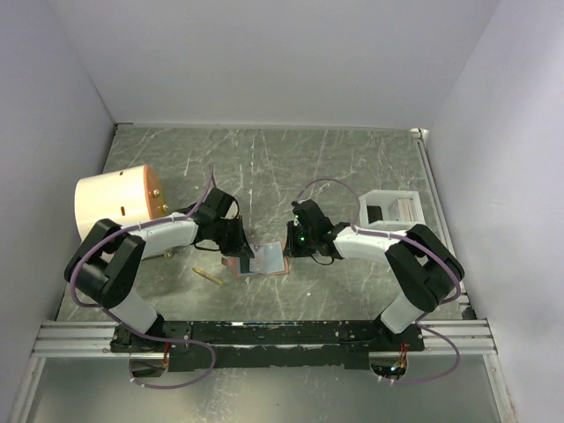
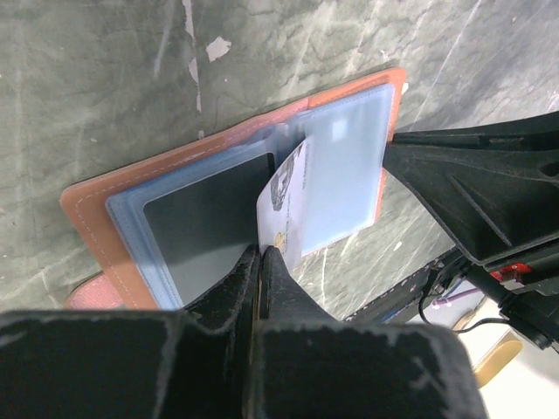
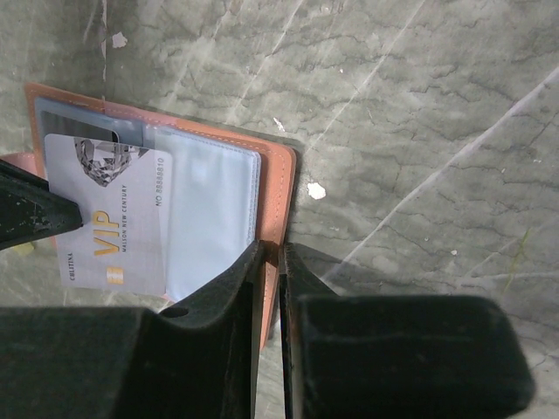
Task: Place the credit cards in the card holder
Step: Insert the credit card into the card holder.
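The tan-brown card holder (image 1: 262, 261) lies open on the table between the arms, its clear blue-tinted sleeves showing (image 2: 218, 214) (image 3: 223, 218). My left gripper (image 2: 261, 253) is shut on a whitish-grey VIP credit card (image 2: 286, 201) and holds it on edge at the holder's middle fold; the same card shows in the right wrist view (image 3: 109, 218). My right gripper (image 3: 271, 253) is closing on the holder's brown edge (image 3: 279, 188). In the top view the left gripper (image 1: 236, 249) is at the holder's left side and the right gripper (image 1: 291, 248) at its right side.
A big cream cylinder (image 1: 115, 204) lies at the left. A white open tray (image 1: 392, 210) with more cards stands at the right. A small yellowish stick (image 1: 210, 278) lies to the left of the holder. White walls enclose the grey marbled table.
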